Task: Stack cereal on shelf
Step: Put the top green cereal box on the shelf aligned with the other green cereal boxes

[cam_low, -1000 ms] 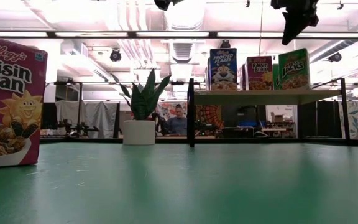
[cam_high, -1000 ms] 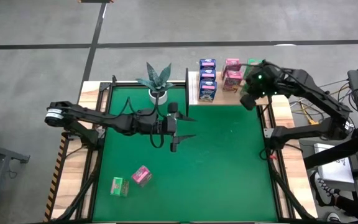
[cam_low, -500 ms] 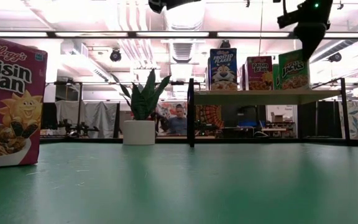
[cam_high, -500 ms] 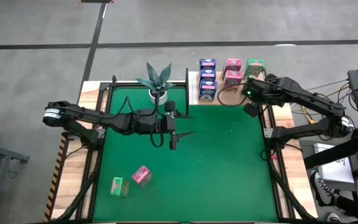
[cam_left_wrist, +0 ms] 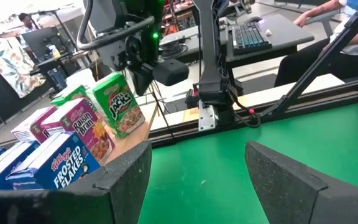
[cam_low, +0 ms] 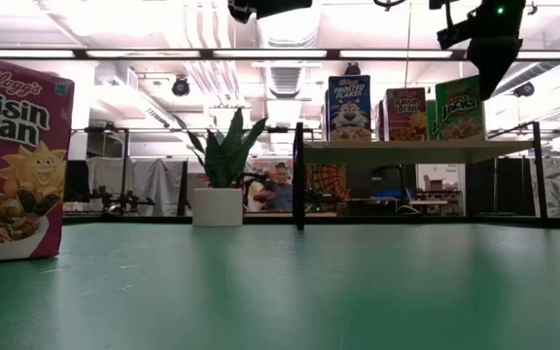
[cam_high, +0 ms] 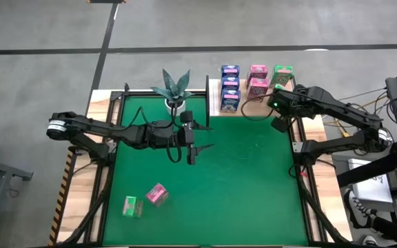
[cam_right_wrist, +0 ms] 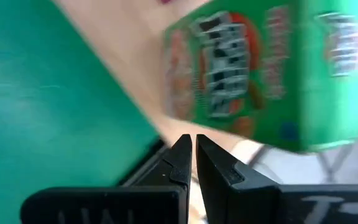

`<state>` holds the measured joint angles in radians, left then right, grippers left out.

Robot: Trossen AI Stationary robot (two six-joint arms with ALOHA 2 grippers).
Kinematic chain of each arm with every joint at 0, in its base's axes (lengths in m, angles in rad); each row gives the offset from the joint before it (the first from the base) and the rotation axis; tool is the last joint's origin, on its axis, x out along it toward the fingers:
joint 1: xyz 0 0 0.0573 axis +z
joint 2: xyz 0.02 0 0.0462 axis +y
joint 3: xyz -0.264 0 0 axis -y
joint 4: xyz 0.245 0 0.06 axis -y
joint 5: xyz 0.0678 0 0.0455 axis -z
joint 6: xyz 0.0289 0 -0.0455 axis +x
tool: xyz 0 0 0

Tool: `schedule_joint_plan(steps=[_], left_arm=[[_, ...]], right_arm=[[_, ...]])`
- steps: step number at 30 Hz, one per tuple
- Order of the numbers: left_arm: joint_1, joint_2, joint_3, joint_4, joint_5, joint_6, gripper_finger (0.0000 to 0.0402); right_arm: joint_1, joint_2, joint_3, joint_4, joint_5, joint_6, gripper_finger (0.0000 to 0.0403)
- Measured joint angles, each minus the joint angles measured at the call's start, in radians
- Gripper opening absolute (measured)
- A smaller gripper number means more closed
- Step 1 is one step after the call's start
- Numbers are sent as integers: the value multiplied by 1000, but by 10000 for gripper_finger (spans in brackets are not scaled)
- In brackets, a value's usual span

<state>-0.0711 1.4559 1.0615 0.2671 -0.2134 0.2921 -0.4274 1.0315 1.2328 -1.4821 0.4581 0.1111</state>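
The shelf (cam_high: 252, 107) stands at the table's far right, and the cereal on it is blue boxes (cam_high: 230, 85), pink boxes (cam_high: 258, 78) and green boxes (cam_high: 282, 73). A pink box (cam_high: 157, 195) and a green box (cam_high: 132, 206) lie on the mat at the near left. My right gripper (cam_high: 278, 124) is shut on nothing. It points steeply down, just off the shelf's near right corner and close to the shelf's green boxes (cam_right_wrist: 260, 68). My left gripper (cam_high: 205, 138) hangs open over the mat's middle, facing the shelf (cam_left_wrist: 149, 127).
A potted plant (cam_high: 174, 89) stands on the mat left of the shelf. Black frame rails run along the mat's edges (cam_high: 296, 148). In the low view a pink box (cam_low: 13, 160) fills the left foreground. Bare green mat (cam_high: 247, 186) lies on the near right.
My right gripper has drawn back from the shelf's green boxes toward the near edge, sinking and tipping to point more steeply down, still shut. A green box, which the arm covered in the high view, now shows on the shelf's far right.
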Motion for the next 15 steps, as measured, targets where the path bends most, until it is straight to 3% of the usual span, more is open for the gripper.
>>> schedule_joint_plan(steps=[5, 11, 15], left_arm=[[0, 0, 0, -1, 0, -1, 242], [0, 0, 0, 0, -6, -1, 242], [0, 0, 0, 0, -12, -2, 242]], right_arm=[[2, -2, -22, 63, -42, 1, 13], [2, 0, -96, 124, 164, -56, 13], [2, 0, -146, 139, 172, -78, 13]])
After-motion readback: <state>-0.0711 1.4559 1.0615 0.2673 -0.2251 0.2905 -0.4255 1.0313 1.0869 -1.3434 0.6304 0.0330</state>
